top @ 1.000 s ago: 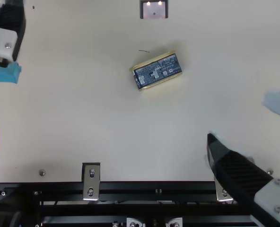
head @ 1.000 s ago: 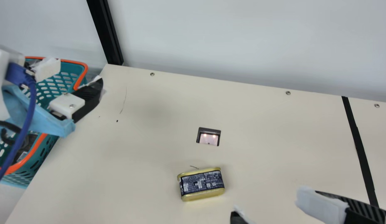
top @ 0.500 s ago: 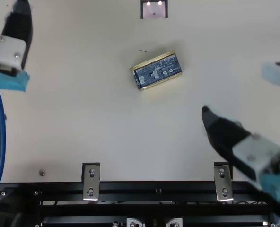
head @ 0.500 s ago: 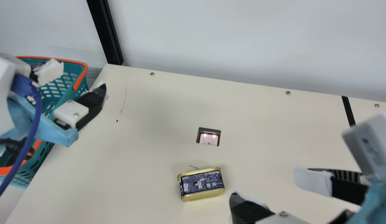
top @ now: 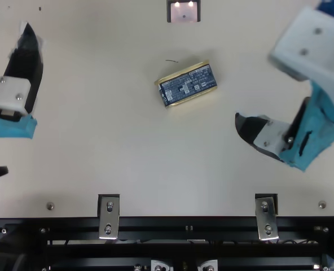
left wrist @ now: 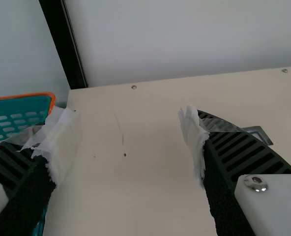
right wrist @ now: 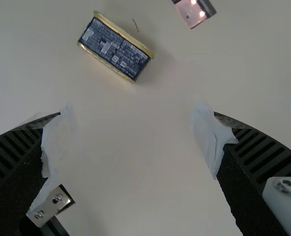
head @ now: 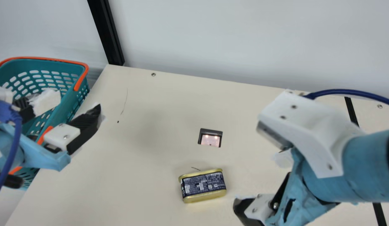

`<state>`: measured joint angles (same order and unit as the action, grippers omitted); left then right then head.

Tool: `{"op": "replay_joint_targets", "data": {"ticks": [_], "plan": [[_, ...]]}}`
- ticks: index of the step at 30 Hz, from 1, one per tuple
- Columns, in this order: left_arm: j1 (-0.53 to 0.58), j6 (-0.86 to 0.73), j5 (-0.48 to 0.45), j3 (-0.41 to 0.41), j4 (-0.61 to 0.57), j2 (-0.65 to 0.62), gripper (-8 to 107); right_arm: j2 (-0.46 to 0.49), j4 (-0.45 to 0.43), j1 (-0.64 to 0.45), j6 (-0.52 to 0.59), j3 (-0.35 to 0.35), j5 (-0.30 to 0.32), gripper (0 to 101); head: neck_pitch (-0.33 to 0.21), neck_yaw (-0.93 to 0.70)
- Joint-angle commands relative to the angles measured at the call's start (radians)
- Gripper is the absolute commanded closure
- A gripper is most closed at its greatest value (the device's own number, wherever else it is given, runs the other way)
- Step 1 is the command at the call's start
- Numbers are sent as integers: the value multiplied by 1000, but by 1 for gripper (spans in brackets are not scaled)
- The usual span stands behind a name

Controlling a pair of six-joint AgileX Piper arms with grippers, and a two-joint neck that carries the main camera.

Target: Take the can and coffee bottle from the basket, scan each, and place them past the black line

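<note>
A navy-and-gold oblong metal can (head: 202, 185) is lying near the square black-framed scanner (head: 210, 138), likely awaiting scanning and placement; black ribbed left hand (left wrist: 130, 120) and right hand (right wrist: 131, 114) are gaping empty.

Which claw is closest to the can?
The right claw. It hangs open near the can, while the left claw is farther away, by the basket.

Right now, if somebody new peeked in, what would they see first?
Probably my big white-and-blue right arm, stretching in over the table from the main view's right. Next, the gold-edged can with its dark blue label, sitting on the table just below the little glowing window in that view. The teal basket with its bright orange rim pops out too, over at the left.
</note>
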<state>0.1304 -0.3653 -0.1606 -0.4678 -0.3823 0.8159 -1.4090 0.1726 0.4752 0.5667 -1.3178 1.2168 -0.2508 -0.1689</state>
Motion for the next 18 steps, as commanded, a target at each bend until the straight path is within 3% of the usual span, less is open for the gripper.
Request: {"op": "replay_joint_targets", "data": {"ticks": [1, 11, 18], "plan": [[-3, 22, -5, 13, 12, -22, 9, -31, -4, 9, 110, -3, 3, 0, -10, 1], [-27, 54, -11, 42, 44, -68, 9, -119, -69, 95, 310, -56, 3, 0, -10, 1], [-27, 53, -8, 42, 44, -68, 9, -176, -124, 177, 411, -75, -50, 0, -10, 1]]}}
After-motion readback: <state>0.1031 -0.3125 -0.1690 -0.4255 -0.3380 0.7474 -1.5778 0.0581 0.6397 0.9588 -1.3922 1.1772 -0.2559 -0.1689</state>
